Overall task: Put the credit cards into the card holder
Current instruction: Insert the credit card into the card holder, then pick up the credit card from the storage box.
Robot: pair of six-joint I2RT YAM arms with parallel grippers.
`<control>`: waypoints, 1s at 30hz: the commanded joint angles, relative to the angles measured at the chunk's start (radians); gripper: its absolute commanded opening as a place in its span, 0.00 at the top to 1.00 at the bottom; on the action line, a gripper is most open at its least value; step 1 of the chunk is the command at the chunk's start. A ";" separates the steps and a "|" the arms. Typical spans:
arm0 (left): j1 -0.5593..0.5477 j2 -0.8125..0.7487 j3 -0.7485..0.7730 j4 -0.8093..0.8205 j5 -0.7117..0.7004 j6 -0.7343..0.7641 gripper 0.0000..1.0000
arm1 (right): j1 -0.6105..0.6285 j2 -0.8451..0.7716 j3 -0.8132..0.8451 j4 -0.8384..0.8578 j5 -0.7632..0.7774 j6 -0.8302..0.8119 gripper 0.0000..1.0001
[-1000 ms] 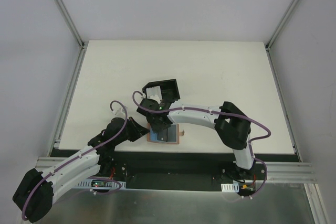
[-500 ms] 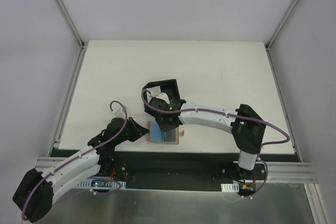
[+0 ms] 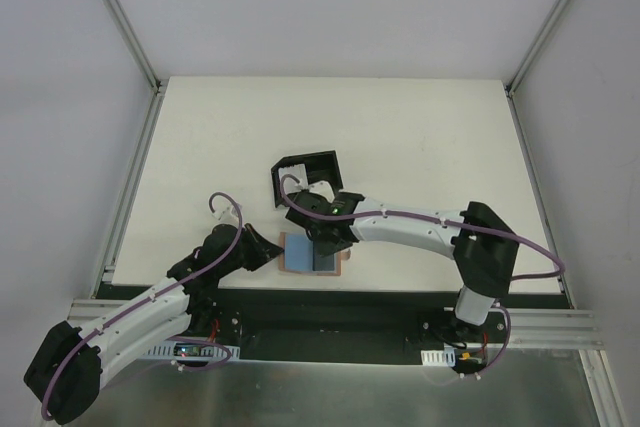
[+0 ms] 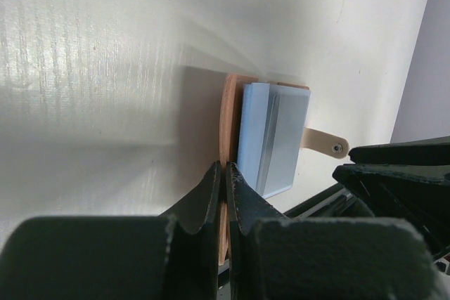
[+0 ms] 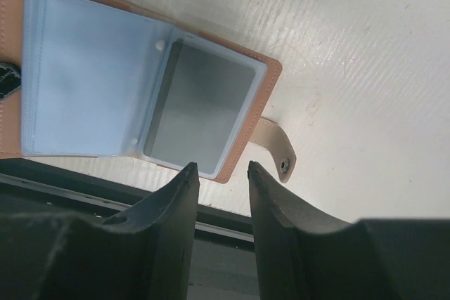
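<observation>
Right wrist view shows the card holder [image 5: 91, 82] lying open on the worktop [image 5: 351, 47] at its near edge, clear sleeves up, with a grey card [image 5: 200, 107] seated in the sleeve on the snap tab [image 5: 275, 147] side. The other leaf looks pale blue, but whether a card sits there cannot be told. The right fingers [image 5: 176, 201] stand part-way apart and carry nothing, hovering just over the holder's near edge. In the left wrist view the left fingers [image 4: 207, 201] are clenched on the tan leather edge of the cover, pinning the holder flat. The step in hand appears to be the gap between one insertion and the next pick. The next move probably calls for the right arm to go to the black box [image 3: 305, 169] just behind the holder, where something pale shows, take a card by its edge, and slide it into a free sleeve while the left grip keeps the cover from shifting.
</observation>
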 commanded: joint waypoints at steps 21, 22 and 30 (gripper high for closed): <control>0.015 0.139 -0.007 0.025 -0.129 -0.092 1.00 | -0.309 0.037 0.238 0.286 -0.271 -0.171 0.47; 0.018 0.139 -0.014 0.032 -0.131 -0.097 1.00 | -0.315 0.054 0.247 0.301 -0.277 -0.176 0.46; 0.054 0.153 -0.034 0.086 -0.114 -0.094 1.00 | -0.372 0.186 0.318 0.364 -0.398 -0.212 0.43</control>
